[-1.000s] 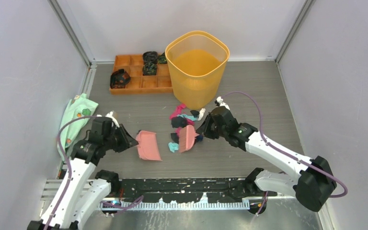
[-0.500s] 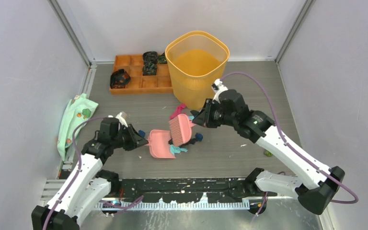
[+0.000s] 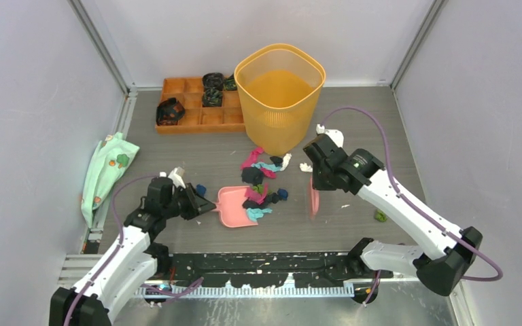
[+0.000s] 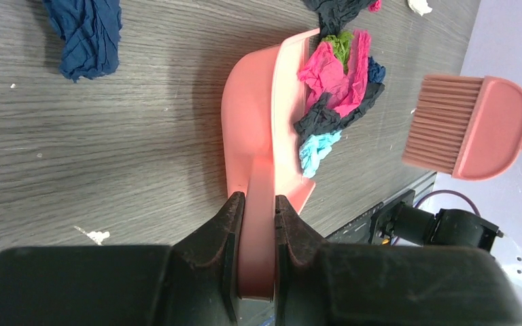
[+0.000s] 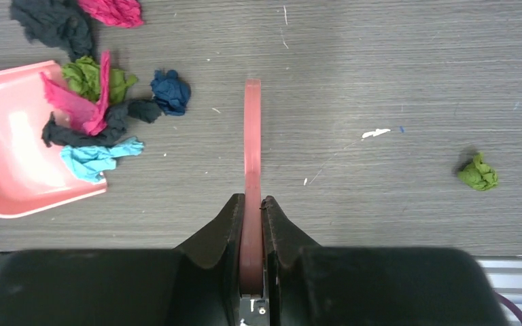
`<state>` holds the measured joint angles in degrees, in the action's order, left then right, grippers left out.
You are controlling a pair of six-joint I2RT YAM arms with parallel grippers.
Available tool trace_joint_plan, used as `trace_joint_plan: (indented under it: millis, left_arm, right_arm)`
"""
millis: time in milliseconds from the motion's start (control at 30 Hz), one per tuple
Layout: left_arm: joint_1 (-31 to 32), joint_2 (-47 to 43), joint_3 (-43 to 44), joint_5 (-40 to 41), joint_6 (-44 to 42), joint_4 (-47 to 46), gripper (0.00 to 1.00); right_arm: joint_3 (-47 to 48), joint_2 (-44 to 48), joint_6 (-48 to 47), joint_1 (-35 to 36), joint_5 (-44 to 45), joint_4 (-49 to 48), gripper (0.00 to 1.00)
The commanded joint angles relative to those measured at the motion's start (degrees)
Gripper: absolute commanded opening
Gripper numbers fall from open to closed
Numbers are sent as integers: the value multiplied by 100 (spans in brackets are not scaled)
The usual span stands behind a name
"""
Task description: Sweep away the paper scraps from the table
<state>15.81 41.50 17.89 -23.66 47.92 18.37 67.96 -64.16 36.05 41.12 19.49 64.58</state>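
Grey table [image 3: 380, 136]: paper scraps [image 3: 257, 191] strung far-to-near, bin [image 3: 279, 102] to dustpan [image 3: 230, 206] mouth.

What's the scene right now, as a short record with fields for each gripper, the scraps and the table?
left gripper: shut on the dustpan handle
right gripper: shut on the brush handle, brush right of the pile
paper scraps: heaped at the dustpan's mouth, more toward the bin
strays: one green scrap far right, one dark blue scrap left of the dustpan
table: not yet cleared
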Motion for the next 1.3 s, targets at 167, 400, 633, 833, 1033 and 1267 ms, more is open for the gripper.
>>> trace_joint_plan:
  millis: [167, 400, 633, 833, 1033, 1267]
  left_arm:
    - [45, -21, -641, 746, -66, -616, 1]
    - [45, 386, -705, 784, 63, -962, 1]
    - [45, 650, -602, 705, 59, -1107, 0]
    - [45, 637, -658, 613, 72, -1174, 1]
    - [45, 327, -831, 307, 277, -1414, 1]
    - [45, -490, -1276, -431, 1111, -2410, 0]
  right_arm:
    - [99, -970, -380, 91, 130, -1047, 1]
    - [570, -1955, -387, 845, 98, -1466, 1]
    - [1135, -2619, -197, 1435, 141, -1564, 1]
    - [1450, -2827, -95, 1718, 19, -1637, 1]
    - [1519, -2637, 29, 1801, 258, -1407, 1]
    - [1212, -1648, 487, 1792, 1434, 5, 1]
